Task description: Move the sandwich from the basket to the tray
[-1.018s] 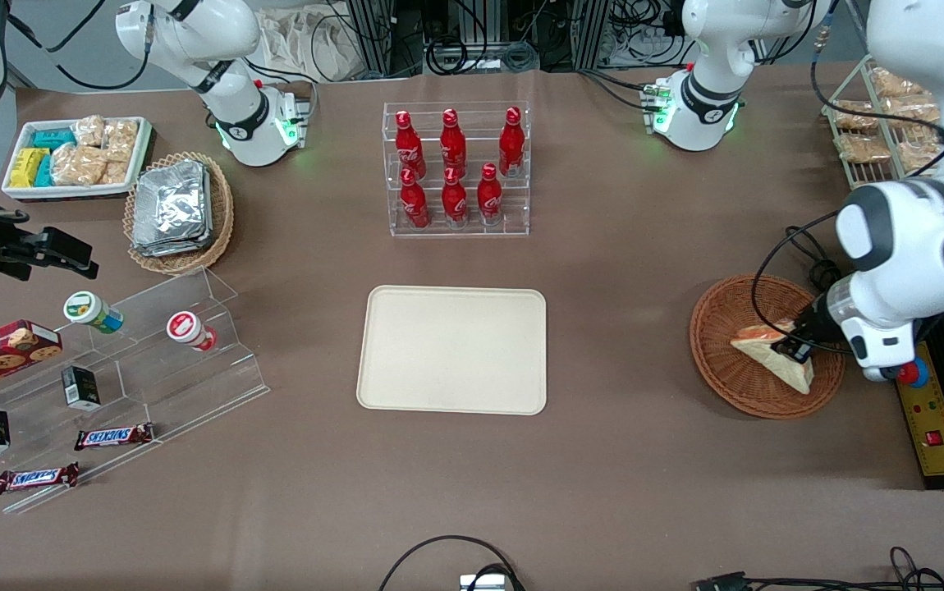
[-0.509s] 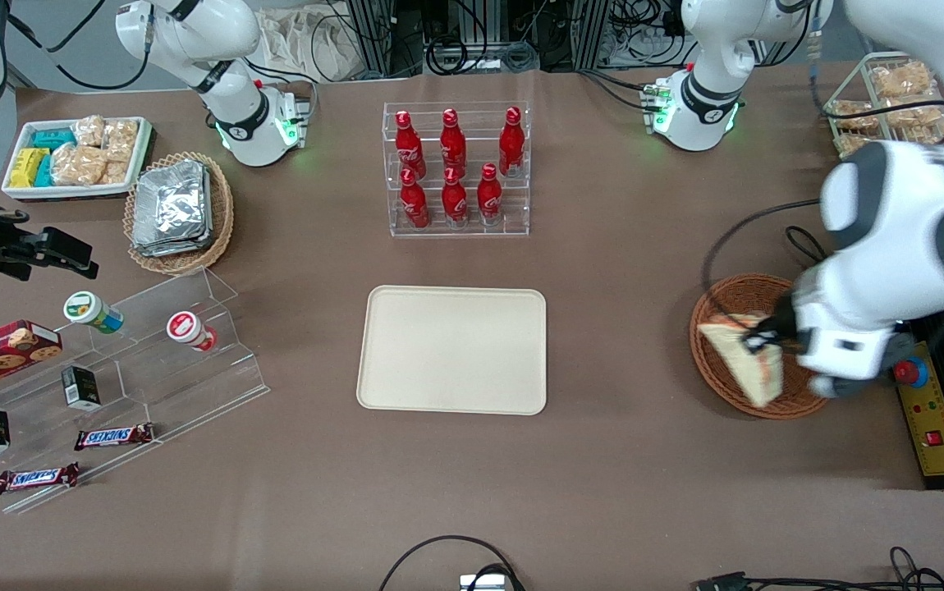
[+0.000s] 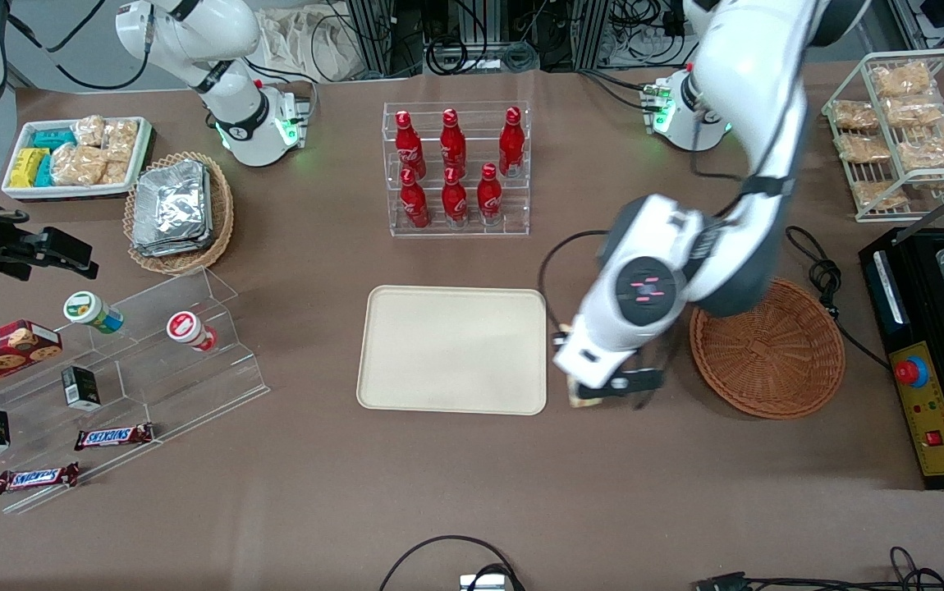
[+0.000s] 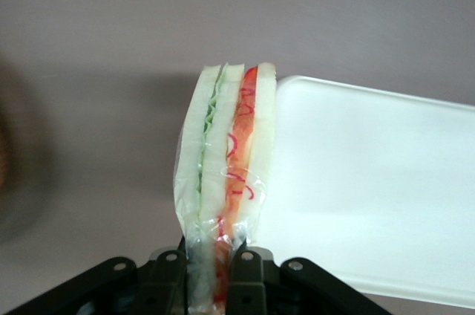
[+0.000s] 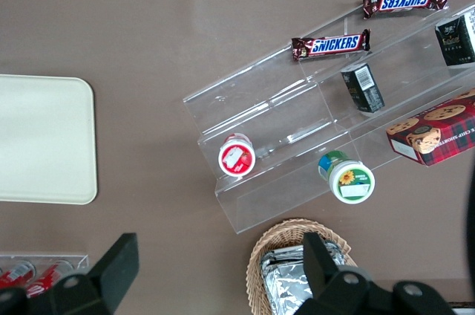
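Gripping the sandwich (image 4: 226, 181) upright, the claw (image 4: 211, 267) hangs between basket (image 3: 767, 349) and tray (image 3: 451, 349).

This is a robotics lab dressed as a small snack shop. Two white robot arms are bolted by their bases (image 3: 689, 115) to a counter (image 3: 472, 484) covered in brown sheeting, with loose cables (image 3: 447, 552) trailing across its near edge and racks of wiring above it. Goods are set out as on a sales display: red soda bottles (image 3: 454, 168) in a clear acrylic rack, Snickers bars (image 3: 113, 436) and small cartons on clear acrylic steps (image 3: 193, 361), a cookie box (image 3: 0, 349), foil packs in a wicker basket (image 3: 179, 212), and snack packets on a wire shelf (image 3: 903, 135). A control box with a red emergency-stop button (image 3: 909, 371) sits at the working arm's end.
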Controlling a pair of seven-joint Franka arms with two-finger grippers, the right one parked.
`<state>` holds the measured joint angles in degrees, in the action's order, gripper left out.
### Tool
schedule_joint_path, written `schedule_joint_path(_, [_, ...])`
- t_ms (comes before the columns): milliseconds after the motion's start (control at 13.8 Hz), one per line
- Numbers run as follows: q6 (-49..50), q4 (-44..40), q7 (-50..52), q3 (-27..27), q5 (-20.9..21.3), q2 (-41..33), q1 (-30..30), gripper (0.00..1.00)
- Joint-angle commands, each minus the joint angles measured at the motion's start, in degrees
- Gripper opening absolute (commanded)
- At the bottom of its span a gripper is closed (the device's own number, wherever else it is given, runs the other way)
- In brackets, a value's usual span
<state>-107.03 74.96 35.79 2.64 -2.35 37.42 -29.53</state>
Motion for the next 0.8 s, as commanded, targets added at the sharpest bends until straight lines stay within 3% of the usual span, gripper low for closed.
schedule_joint_path(0, [-1.51,-3.42,-0.81,-0.53,0.33,5.11,-4.56,0.00])
schedule_joint_path(218, [-1.78,-0.71,-1.52,1.04,-1.69,5.91,-4.75,0.00])
schedule_joint_path(727, [-4.94,2.91,-1.78,2.20,-0.91,7.58,-5.54,0.02])
